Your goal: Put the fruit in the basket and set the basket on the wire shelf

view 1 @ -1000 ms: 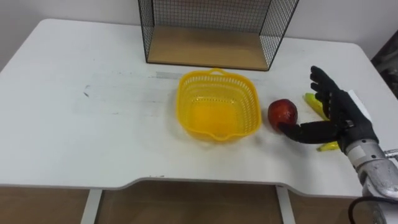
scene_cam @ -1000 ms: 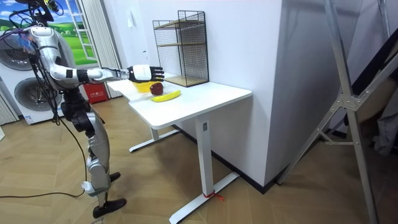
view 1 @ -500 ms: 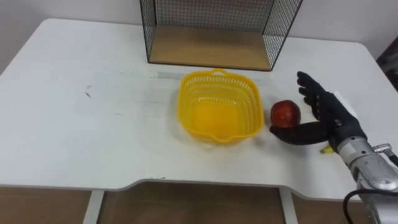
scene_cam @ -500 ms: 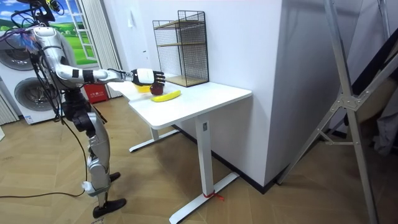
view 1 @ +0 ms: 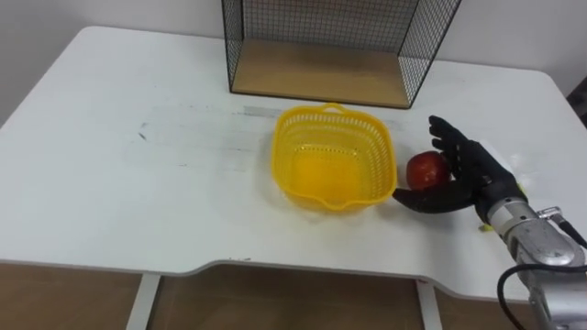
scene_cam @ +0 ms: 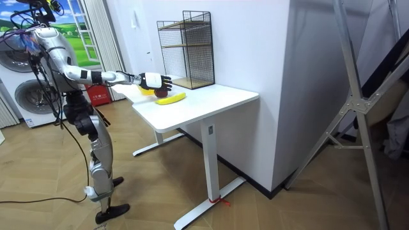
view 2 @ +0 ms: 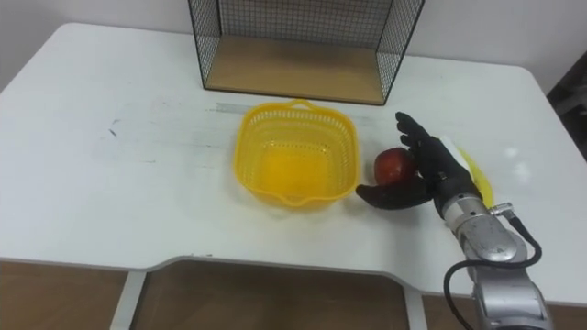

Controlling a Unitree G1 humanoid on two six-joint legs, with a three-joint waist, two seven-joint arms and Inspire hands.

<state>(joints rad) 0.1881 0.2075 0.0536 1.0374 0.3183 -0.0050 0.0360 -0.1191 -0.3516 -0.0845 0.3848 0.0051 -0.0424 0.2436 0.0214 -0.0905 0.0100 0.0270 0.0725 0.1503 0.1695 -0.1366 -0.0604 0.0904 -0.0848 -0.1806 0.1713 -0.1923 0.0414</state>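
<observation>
Risk: apple [view 1: 426, 170] round + smooth, so an off-centre pinch cd squirt it out or roll it along the table [view 1: 138, 183]
Risk 2: banana [view 2: 479, 183] lies just behind right hand [view 1: 466, 172]; a wrist swing cd knock it twd table edge
Apple look: red, glossy, small; sits on table betw basket [view 1: 286, 160] & hand
Hand: fingers spread, thumb apart, cupped beside apple, not clamped
Basket: yellow mesh, empty, in front of wire shelf [view 1: 321, 41]

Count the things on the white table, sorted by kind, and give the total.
fruit: 2, an apple and a banana
basket: 1
wire shelf: 1
total: 4
</observation>
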